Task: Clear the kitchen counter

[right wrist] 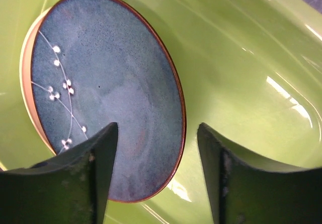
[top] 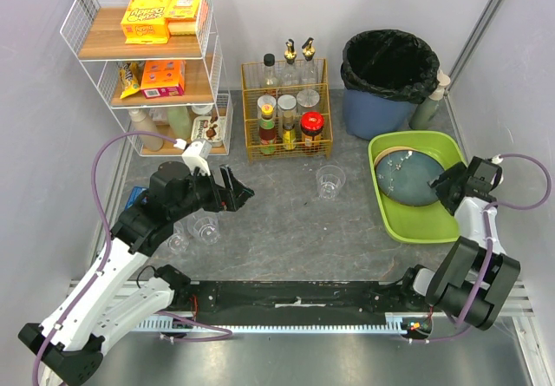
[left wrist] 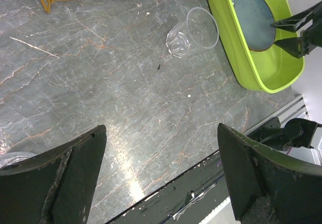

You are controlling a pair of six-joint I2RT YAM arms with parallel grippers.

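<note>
On the kitchen counter (top: 286,230), a shelf rack (top: 147,65) stands upper left, a bottle caddy (top: 286,113) top centre and a bin (top: 390,78) upper right. A tray (top: 416,225) at right holds a plate (top: 408,178). One glass (top: 329,180) stands mid-frame, left of the tray; two more glasses (top: 205,228) sit at lower left.

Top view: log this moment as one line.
left hand open above counter | right hand open over blue plate in green tray | clear cup on counter
</note>
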